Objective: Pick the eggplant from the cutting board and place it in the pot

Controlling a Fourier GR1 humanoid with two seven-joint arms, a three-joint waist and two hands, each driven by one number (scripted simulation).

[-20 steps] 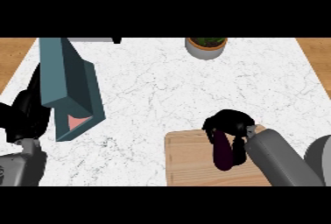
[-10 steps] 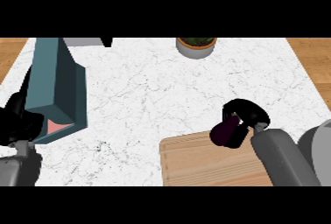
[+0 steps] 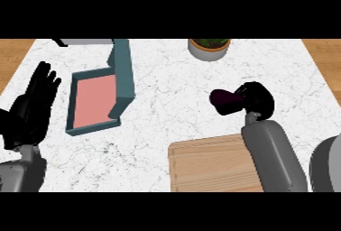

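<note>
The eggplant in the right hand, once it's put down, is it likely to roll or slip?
Probably rolls: the eggplant looks rounded and bulbous, with no flat side. Its dark skin looks smooth, so it may be slippery. It sticks out sideways from the right hand without sagging, so likely stiff.

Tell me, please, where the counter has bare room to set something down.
Bare marble lies between the teal pot and the eggplant in the right hand, and below the pot, left of the cutting board. The left hand crowds the left edge.

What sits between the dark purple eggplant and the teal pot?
Nothing: in the head view only bare white marble counter separates the eggplant from the pot.
</note>
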